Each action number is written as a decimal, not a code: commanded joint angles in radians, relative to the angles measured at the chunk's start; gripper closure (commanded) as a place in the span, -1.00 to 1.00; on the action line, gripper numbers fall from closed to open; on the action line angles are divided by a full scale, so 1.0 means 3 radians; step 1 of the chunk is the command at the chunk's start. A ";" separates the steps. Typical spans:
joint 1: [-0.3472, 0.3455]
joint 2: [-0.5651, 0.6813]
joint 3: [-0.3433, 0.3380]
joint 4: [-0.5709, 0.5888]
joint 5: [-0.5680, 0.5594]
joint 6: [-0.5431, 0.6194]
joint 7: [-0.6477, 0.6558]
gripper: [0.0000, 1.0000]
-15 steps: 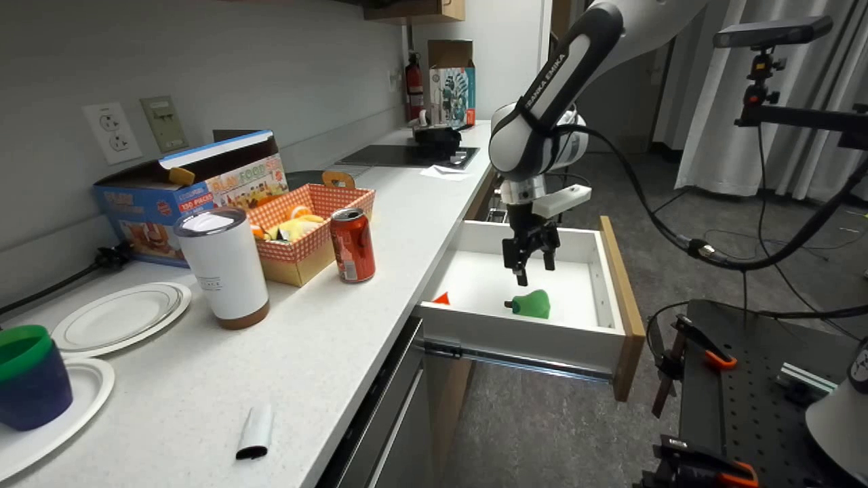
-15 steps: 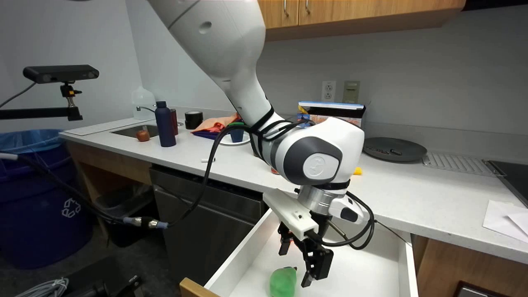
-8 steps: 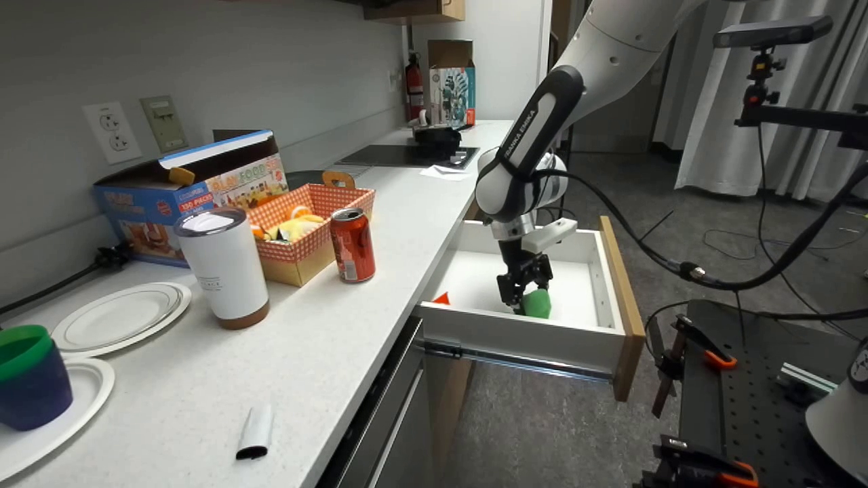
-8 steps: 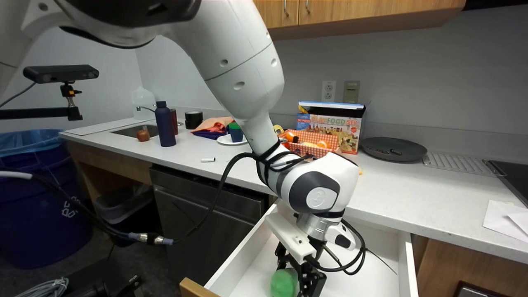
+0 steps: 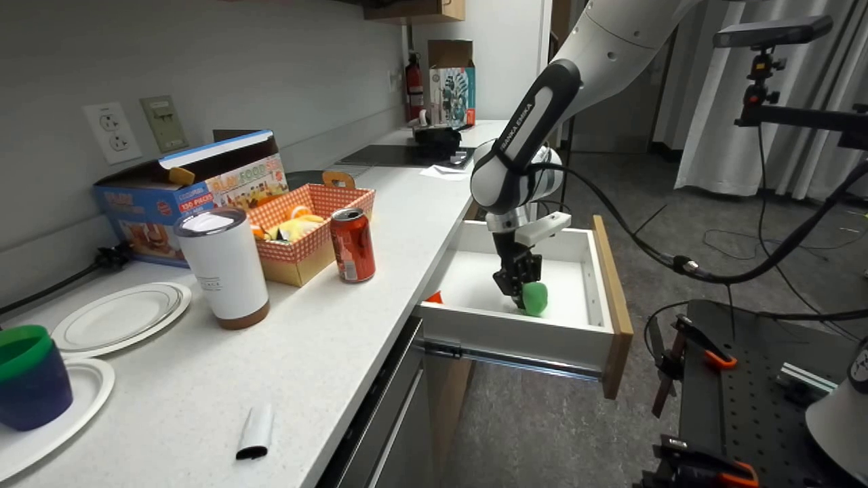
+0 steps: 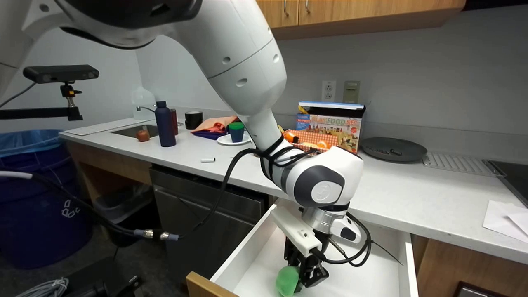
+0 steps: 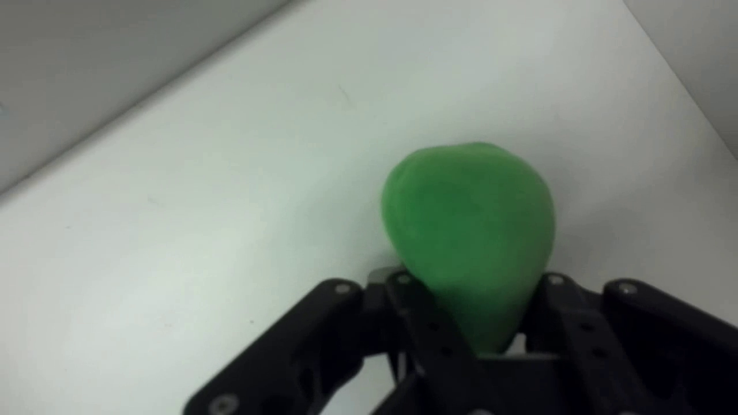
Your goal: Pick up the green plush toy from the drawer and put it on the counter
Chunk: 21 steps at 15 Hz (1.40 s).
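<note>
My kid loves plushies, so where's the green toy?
In the wrist view, the green toy is right of centre, pinched in the gripper, within the drawer.

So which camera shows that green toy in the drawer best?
The wrist view: the green plush toy looms largest, its tapering end clasped by the gripper. Both exterior views show it only as a small green lump within the drawer, its narrow end hidden at the gripper.

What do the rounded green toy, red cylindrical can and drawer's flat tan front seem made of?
Rounded green toy: matte fabric or foam, perhaps; no gloss, texture blurred. Red cylindrical can: likely glossy metal; silvery lid. Flat tan drawer front: probably matte wood or laminate; timber colour.
</note>
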 commanded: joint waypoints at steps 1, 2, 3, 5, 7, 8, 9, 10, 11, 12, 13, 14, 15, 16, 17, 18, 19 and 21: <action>0.0076 -0.0499 -0.0116 -0.0384 -0.0146 -0.0053 0.0207 0.95; 0.0108 -0.0632 -0.0160 -0.0476 -0.0223 -0.0059 0.0273 0.94; 0.0135 -0.0768 -0.0195 -0.0560 -0.0308 -0.0082 0.0337 0.90; 0.0197 -0.1114 -0.0232 -0.0761 -0.0491 -0.0053 0.0446 0.94; 0.0245 -0.1408 -0.0205 -0.0861 -0.0627 -0.0045 0.0519 0.92; 0.0274 -0.1545 -0.0162 -0.0876 -0.0665 -0.0038 0.0548 0.92; 0.0303 -0.1678 -0.0127 -0.0903 -0.0712 0.0009 0.0560 0.92; 0.0344 -0.1794 -0.0073 -0.0902 -0.0725 0.0064 0.0571 0.92; 0.0381 -0.1883 -0.0027 -0.0899 -0.0757 0.0131 0.0590 0.92; 0.0422 -0.1963 0.0035 -0.0875 -0.0769 0.0191 0.0592 0.92; 0.0458 -0.2028 0.0095 -0.0857 -0.0767 0.0278 0.0597 0.92; 0.0504 -0.2063 0.0160 -0.0820 -0.0789 0.0385 0.0618 0.92; 0.0534 -0.2105 0.0218 -0.0799 -0.0788 0.0494 0.0593 0.92; 0.0572 -0.2105 0.0277 -0.0741 -0.0812 0.0598 0.0609 0.92; 0.0594 -0.2120 0.0322 -0.0704 -0.0809 0.0673 0.0596 0.92; 0.0623 -0.2104 0.0370 -0.0673 -0.0765 0.0735 0.0577 0.92; 0.0635 -0.2098 0.0397 -0.0631 -0.0768 0.0767 0.0563 0.92; 0.0627 -0.2071 0.0419 -0.0554 -0.0713 0.0761 0.0463 0.92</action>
